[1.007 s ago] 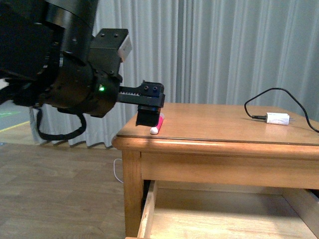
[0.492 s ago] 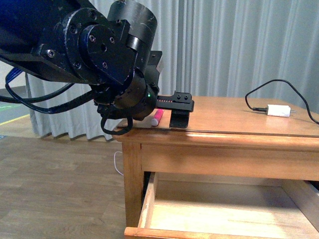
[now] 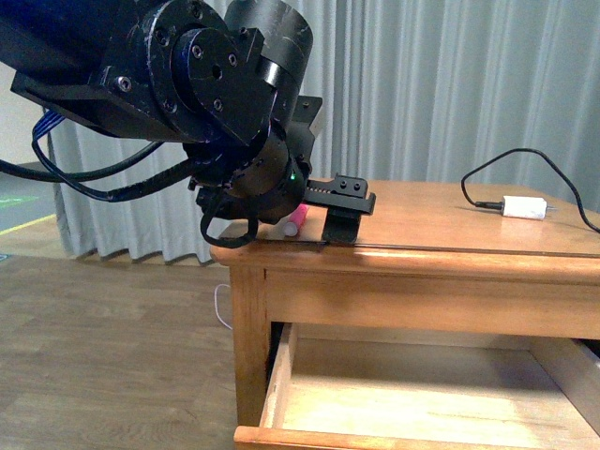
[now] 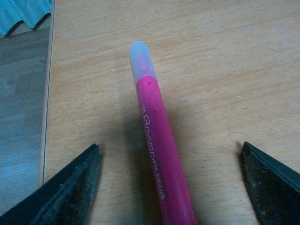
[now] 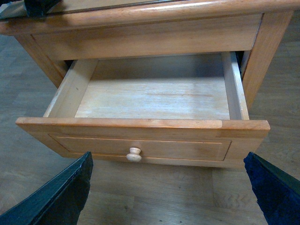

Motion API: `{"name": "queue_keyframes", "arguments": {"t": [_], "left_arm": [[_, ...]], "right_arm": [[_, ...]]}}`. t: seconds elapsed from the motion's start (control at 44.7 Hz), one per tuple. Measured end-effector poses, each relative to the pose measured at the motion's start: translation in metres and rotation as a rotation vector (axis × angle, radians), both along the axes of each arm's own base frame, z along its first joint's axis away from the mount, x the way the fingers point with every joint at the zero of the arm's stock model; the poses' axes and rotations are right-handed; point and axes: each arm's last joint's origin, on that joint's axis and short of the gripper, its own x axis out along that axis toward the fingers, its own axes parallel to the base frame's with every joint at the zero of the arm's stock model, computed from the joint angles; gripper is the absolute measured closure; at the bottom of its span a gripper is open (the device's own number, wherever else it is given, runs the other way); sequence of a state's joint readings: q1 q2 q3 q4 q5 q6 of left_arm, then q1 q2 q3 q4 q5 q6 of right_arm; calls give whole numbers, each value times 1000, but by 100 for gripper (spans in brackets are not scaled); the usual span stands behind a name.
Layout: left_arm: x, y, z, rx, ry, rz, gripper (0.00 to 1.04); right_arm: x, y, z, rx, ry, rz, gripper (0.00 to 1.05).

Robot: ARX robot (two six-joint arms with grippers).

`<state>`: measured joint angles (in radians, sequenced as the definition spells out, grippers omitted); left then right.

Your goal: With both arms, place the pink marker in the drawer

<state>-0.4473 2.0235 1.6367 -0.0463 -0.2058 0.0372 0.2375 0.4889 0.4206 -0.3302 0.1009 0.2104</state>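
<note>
Left arm (image 3: 216,103) has edged a shade toward three o'clock over the table (image 3: 450,281). The drawer (image 5: 140,124) sits open at six o'clock below. Left gripper (image 4: 169,146) gapes wide, straddling but not touching the pink marker (image 4: 157,140), which lies flat at the tabletop's nine o'clock end. Right gripper (image 5: 167,156) is wide too, and empty.

My left gripper (image 4: 169,146) is straddling the pink marker (image 4: 154,136) near the table's (image 3: 450,239) front left corner, with bare wood lying free on each side. The drawer (image 5: 140,124) is standing open, its floor clear. The charger (image 3: 522,207) is sitting well apart, near the right edge.
</note>
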Motion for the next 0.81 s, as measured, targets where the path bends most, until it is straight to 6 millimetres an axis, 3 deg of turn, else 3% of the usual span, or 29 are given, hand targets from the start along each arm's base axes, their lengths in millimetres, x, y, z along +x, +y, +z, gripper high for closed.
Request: {"name": "queue_keyframes", "arguments": {"t": [0.112, 0.336, 0.403, 0.604, 0.806], "left_arm": [[0, -1, 0, 10, 0, -7, 38], [0, 1, -2, 14, 6, -24, 82], [-1, 4, -2, 22, -2, -27, 90], [-11, 9, -1, 5, -81, -110, 90], [-42, 14, 33, -85, -191, -305, 90]], "right_arm": [[0, 0, 0, 0, 0, 0, 8], [0, 0, 0, 0, 0, 0, 8], [0, 0, 0, 0, 0, 0, 8], [0, 0, 0, 0, 0, 0, 8], [0, 0, 0, 0, 0, 0, 8]]}}
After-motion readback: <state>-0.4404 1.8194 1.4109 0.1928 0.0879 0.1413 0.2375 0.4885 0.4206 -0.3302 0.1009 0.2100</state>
